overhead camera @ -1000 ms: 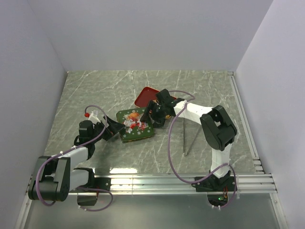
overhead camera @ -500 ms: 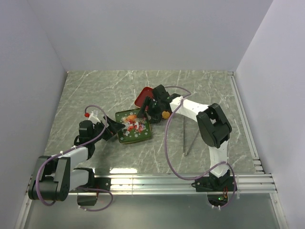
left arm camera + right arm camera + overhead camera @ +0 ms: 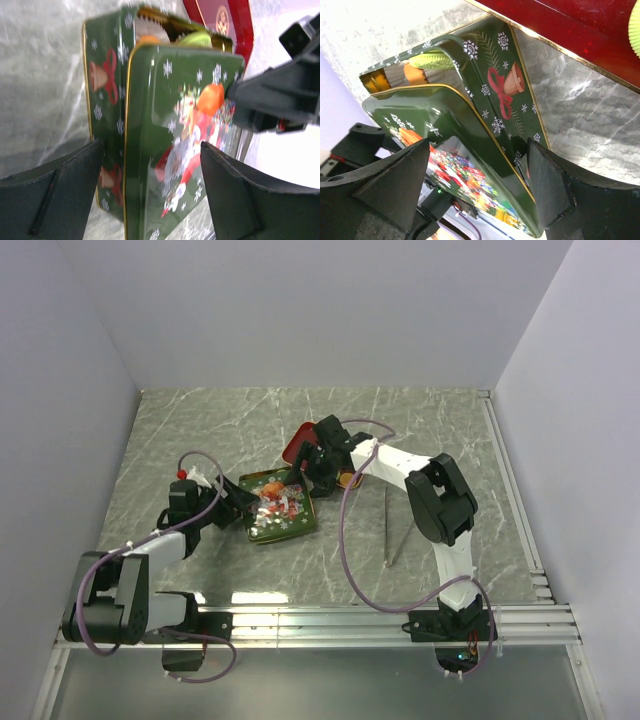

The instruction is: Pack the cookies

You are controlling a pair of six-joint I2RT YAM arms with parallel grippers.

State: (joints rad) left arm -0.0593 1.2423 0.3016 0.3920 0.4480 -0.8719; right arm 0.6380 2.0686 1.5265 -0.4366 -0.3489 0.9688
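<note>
Marble table [image 3: 440, 440]; green Xmas tin [image 3: 105, 100] sits mid-table, a bit twd left edge. Its lid [image 3: 165, 125] lies skewed on top, far end uncovered, prob half-closed. Red tray [image 3: 298, 445] just behind, twd far edge. L gripper [image 3: 150, 195] & R gripper [image 3: 475, 190] flank the tin from opp sides, fingers spread wide, clamping nothing, prob to nudge lid square. The cookies [image 3: 432, 60] are inside the tin, orange & green showing at the gap

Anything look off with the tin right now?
Yes. The lid sits askew on the tin, shifted sideways and not seated, so cookies show through the gap at one end. A small orange round also seems to lie in the red tray outside the tin, by the right arm.
</note>
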